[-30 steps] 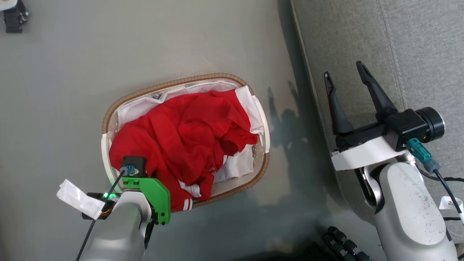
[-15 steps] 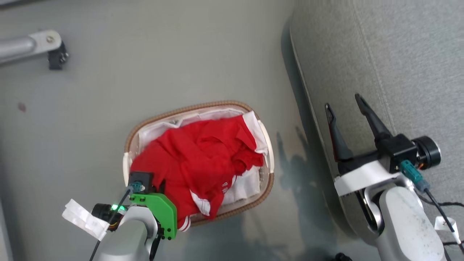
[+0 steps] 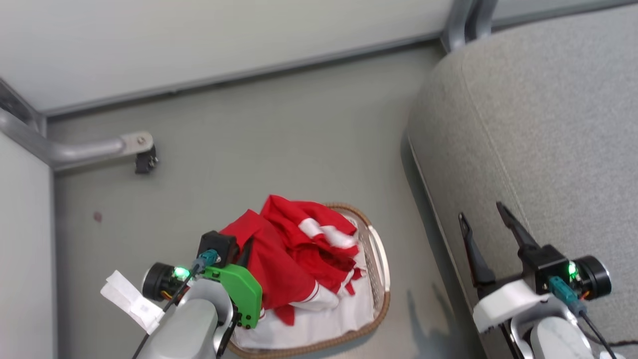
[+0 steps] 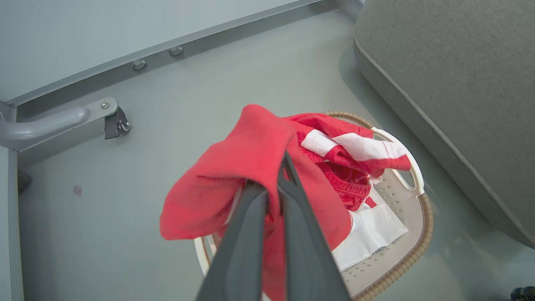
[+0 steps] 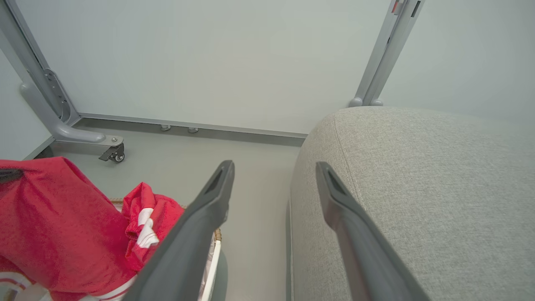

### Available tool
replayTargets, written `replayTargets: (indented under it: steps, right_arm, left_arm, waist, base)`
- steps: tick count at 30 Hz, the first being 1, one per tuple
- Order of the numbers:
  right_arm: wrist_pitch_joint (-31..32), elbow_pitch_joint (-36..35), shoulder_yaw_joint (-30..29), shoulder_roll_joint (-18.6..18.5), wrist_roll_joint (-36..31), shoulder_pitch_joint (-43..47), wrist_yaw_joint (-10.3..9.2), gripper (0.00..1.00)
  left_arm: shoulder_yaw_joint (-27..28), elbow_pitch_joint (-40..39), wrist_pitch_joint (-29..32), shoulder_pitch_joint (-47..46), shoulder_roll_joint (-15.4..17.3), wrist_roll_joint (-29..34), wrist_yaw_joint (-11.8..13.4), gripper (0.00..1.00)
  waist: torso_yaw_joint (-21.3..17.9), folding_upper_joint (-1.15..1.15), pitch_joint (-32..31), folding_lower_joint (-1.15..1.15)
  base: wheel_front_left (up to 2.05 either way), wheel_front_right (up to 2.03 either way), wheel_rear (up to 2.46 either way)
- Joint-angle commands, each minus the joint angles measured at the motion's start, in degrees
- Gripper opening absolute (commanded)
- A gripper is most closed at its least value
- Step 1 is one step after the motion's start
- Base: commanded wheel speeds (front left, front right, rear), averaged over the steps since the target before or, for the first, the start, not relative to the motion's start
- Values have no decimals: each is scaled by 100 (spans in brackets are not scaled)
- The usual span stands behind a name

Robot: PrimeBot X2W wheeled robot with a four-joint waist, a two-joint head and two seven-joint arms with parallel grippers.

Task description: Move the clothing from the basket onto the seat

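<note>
The red clothing (image 3: pixel 289 259) is pulled up in a bunch over the cream basket (image 3: pixel 384 279). My left gripper (image 3: pixel 246 252) is shut on a fold of it. In the left wrist view the closed gripper (image 4: pixel 284 161) pinches the red clothing (image 4: pixel 250 150), which drapes down into the basket (image 4: pixel 426 225). A piece with a broad white band (image 4: pixel 355 146) lies just beyond. My right gripper (image 3: pixel 482 212) stands open and holds nothing, at the edge of the grey seat (image 3: pixel 538 139). In the right wrist view that gripper (image 5: pixel 274 167) straddles the edge of the seat (image 5: pixel 418 188).
A white liner cloth (image 3: pixel 324 324) lies in the basket's bottom. A grey metal frame leg with a caster (image 3: pixel 144 162) stands on the floor at the left. A pale wall panel runs along the back. An upright post (image 3: pixel 463 20) stands behind the seat.
The head camera has tilted up, so the whole picture shifted. My left gripper has lifted the red clothing up from the basket, baring a white-banded piece. The right gripper stays open.
</note>
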Motion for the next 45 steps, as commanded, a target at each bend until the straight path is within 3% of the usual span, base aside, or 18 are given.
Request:
replayTargets:
  steps: [1,14,23,34,45]
  right_arm:
    - [-30,28,-18,-23,-33,168,-1,100]
    - [-29,3,7,-22,-35,600,-1,100]
    - [-29,15,13,-22,-26,727,-1,100]
    - [-30,100,303,-23,-63,631,-1,100]
    - [-29,497,639,-22,-473,-57,-1,100]
  left_arm:
    - [-13,-139,-20,101,75,85,-35,0]
    - [-418,-1388,-21,-591,625,554,-178,0]
    - [-854,-2179,232,-1522,877,373,-186,0]
    - [-1468,-3026,642,-2314,856,45,-183,0]
    - [-1895,-3779,867,-2591,726,-196,-181,0]
  waist:
    - [259,0,-817,0]
    - [327,0,-1496,0]
    - [354,0,-1676,0]
    - [559,0,-1762,0]
    - [786,0,-1778,0]
  base:
    - [0,0,0]
    - [0,0,0]
    - [0,0,0]
    - [0,0,0]
    - [0,0,0]
